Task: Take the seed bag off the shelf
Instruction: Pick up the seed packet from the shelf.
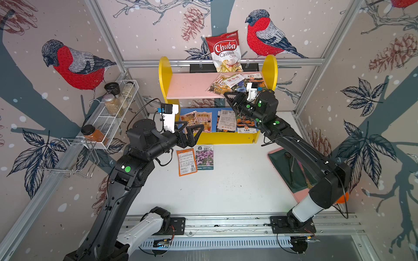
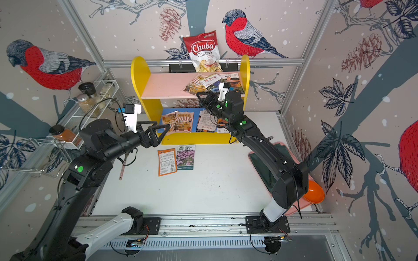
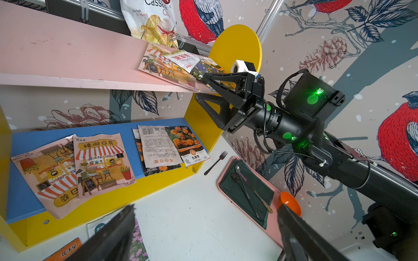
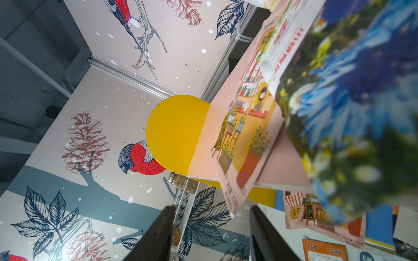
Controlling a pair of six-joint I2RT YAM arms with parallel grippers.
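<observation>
Right claw (image 3: 200, 87), jaws apart, straddles the seed bag (image 3: 156, 65) overhanging the pink upper board (image 3: 67, 52) of the shelf (image 1: 165, 74); closing here could pinch the board too, or drag neighbouring packets (image 3: 203, 67) off. Left claw (image 1: 199, 135) gapes idle.

Shelf (image 1: 165, 76): smooth painted boards, matt finish. Seed bags (image 1: 226, 82) on the pink board (image 1: 192, 85): glossy printed film, creased. Chips bag (image 1: 226, 52) at 12 o'clock: glossy, crinkled plastic film. Bench (image 1: 237, 180): smooth matt white. Rack (image 1: 108, 122) at 9 o'clock: white-coated metal wire mesh. Tray (image 1: 302, 197) at 4 o'clock: smooth pink plastic, lined with matt dark-green cloth (image 1: 285, 167).
</observation>
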